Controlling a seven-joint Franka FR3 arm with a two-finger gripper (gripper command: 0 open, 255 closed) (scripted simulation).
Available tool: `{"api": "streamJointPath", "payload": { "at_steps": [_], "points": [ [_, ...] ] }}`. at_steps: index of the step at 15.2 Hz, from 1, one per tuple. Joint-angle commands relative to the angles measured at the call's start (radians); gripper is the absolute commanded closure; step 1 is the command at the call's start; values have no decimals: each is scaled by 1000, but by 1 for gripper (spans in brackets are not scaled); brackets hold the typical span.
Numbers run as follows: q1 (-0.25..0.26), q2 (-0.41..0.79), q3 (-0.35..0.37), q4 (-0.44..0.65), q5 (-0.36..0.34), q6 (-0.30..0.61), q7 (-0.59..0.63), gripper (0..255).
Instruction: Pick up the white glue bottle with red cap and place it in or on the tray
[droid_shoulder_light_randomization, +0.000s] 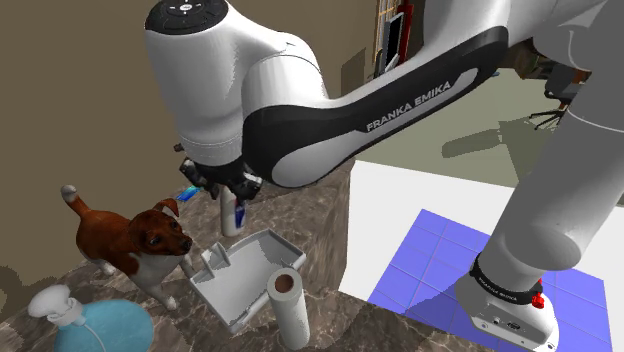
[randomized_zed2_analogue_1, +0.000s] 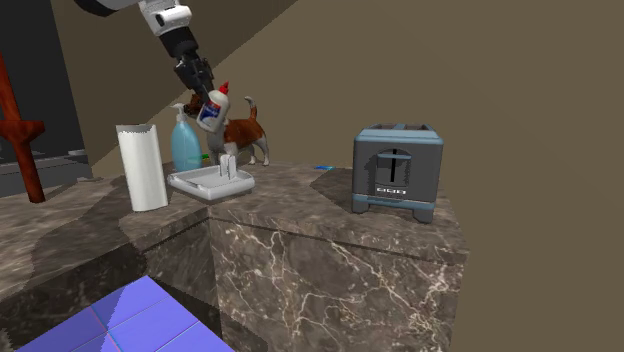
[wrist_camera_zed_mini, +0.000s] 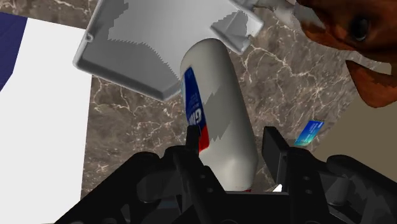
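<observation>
Gripper (wrist_camera_zed_mini: 232, 145) is clasping the tilted white glue bottle (randomized_zed2_analogue_1: 212, 110), holding it in the air near the edge of the tray (randomized_zed2_analogue_1: 205, 190); releasing here could bounce it off the rim onto the counter (randomized_zed2_analogue_1: 300, 200).

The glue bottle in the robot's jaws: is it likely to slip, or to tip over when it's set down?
The glue bottle looks smooth and rounded, so it might swivel between the jaws; it hangs tilted there. Tall and narrow, it would probably topple if stood upright in the tray, and could roll once lying down.
</observation>
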Motion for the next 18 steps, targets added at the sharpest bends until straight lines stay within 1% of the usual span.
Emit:
{"api": "streamJointPath", "payload": {
  "at_steps": [1, 2, 10, 18],
  "points": [
    [28, 42, 31, 49, -39, -44, 60, 255],
    [39, 58, 41, 65, -53, -59, 81, 255],
    [43, 85, 36, -15, -98, 26, 137, 255],
    [50, 129, 28, -78, -165, 101, 206, 255]
  ]
}}
